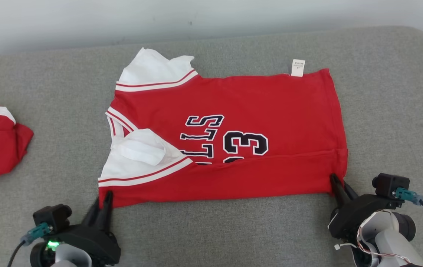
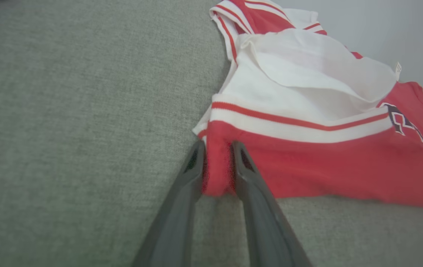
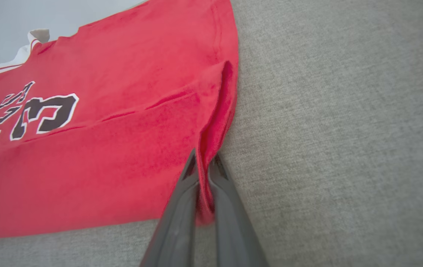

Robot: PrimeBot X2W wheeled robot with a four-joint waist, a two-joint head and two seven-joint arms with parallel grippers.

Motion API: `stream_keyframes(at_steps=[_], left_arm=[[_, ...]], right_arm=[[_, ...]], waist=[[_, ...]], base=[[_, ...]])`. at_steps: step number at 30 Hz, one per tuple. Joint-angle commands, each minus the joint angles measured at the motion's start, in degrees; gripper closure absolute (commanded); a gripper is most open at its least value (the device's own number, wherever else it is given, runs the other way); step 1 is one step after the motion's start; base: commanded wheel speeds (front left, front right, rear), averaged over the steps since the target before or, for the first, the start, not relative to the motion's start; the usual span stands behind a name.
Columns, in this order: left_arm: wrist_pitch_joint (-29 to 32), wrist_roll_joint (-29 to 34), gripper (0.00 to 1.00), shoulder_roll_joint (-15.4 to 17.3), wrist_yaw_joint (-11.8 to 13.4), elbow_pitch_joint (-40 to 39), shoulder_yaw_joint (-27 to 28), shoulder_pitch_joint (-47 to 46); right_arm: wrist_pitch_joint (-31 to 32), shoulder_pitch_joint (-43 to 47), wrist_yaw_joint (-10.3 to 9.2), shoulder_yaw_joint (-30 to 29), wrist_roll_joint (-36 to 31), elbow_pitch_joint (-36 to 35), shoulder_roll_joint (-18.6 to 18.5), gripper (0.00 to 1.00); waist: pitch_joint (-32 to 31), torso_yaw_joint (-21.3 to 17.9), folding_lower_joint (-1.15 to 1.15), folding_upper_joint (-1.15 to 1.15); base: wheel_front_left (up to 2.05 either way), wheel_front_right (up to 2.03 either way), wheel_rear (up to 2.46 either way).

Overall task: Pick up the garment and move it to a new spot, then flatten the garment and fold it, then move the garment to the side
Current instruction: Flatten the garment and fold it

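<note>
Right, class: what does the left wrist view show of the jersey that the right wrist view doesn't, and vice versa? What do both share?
Left wrist view, not the right: the left fingers pinching a corner of the red jersey below the sleeve; the rumpled white sleeve in full; the striped neckline. Right wrist view, not the left: the right fingers pinching the hem corner; the bottom hem; the whole numeral 3. Both: red cloth, some black print, white striped trim, the grey cushion, a pale wall.

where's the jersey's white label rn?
Head view: the white label sits on the far edge of the jersey, right of centre, sticking out onto the grey cushion.
</note>
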Motion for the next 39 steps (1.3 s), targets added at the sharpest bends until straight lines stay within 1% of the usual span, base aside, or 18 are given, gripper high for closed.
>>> stream_keyframes(at_steps=[1,8,13,17,23,27,29,30,31,32,36,39], left_arm=[[-0.18,-0.23,1.0,-0.8,-0.28,0.63,-0.04,0.37],[-1.32,-0.53,1.0,-0.25,-0.31,-0.39,1.17,2.99],[-1.54,-0.79,1.0,0.53,0.79,-4.63,2.53,8.31],[-1.65,-0.91,1.0,0.52,2.5,-9.46,3.13,13.95],[-1.56,-0.73,1.0,0.25,5.2,-15.42,2.71,21.6],[-0.66,-0.45,1.0,-0.04,6.3,-18.45,1.71,24.98],[-0.18,-0.38,1.0,-0.26,7.12,-19.76,1.38,25.91],[-0.09,-0.13,0.71,-0.29,7.54,-20.09,1.23,26.17],[-0.16,0.24,0.08,-0.3,7.81,-20.39,1.1,26.3],[-0.27,0.29,0.0,-0.41,8.15,-20.56,1.13,26.45],[-1.03,1.21,0.0,-0.3,8.61,-21.75,2.06,25.91],[-1.54,2.33,0.0,-0.2,8.94,-23.08,4.11,24.94]], right_arm=[[-1.01,0.0,-0.14,0.97,0.81,0.81,-0.21,1.0],[-2.71,1.73,-0.14,2.84,3.63,1.18,-1.16,1.0],[-2.14,4.46,-0.14,5.28,5.31,-0.86,-2.33,1.0],[-1.03,8.08,-0.14,6.11,6.88,-3.94,-3.71,1.0],[0.79,16.1,-0.14,4.51,7.8,-10.34,-5.63,1.0],[2.95,20.94,-0.14,2.42,7.07,-14.76,-5.55,1.0],[3.99,22.78,-0.14,0.97,6.63,-16.41,-4.75,1.0],[4.29,23.48,-0.14,0.25,6.17,-17.21,-4.33,0.84],[4.36,24.01,-0.14,-0.46,5.73,-17.88,-3.95,0.02],[4.59,24.53,-0.14,-1.15,5.22,-18.46,-3.48,0.0],[3.78,25.27,-0.14,-3.32,2.14,-21.34,-2.11,0.0],[2.32,24.64,-0.14,-4.62,-0.41,-23.64,-1.64,0.0]], waist=[[-1.13,0.19,0.0,0.0],[-4.85,1.12,0.0,0.0],[-7.48,1.56,0.0,0.0],[-9.0,2.01,0.0,0.0],[-10.13,2.95,0.0,0.0],[-10.32,3.15,0.0,0.0],[-10.38,3.18,0.0,0.0],[-10.43,3.14,0.0,0.0],[-10.55,3.09,0.0,0.0],[-10.78,2.98,0.0,0.0],[-11.32,2.32,0.0,0.0],[-11.66,1.58,0.0,0.0]], base=[[0.0,0.0,0.0],[0.0,0.0,0.0],[0.0,0.0,0.0],[0.0,0.0,0.0],[0.0,0.0,0.0],[0.0,0.0,0.0],[0.0,0.0,0.0],[0.0,0.0,0.0],[0.0,0.0,0.0],[0.0,0.0,0.0],[0.0,0.0,0.0],[0.0,0.0,0.0]])
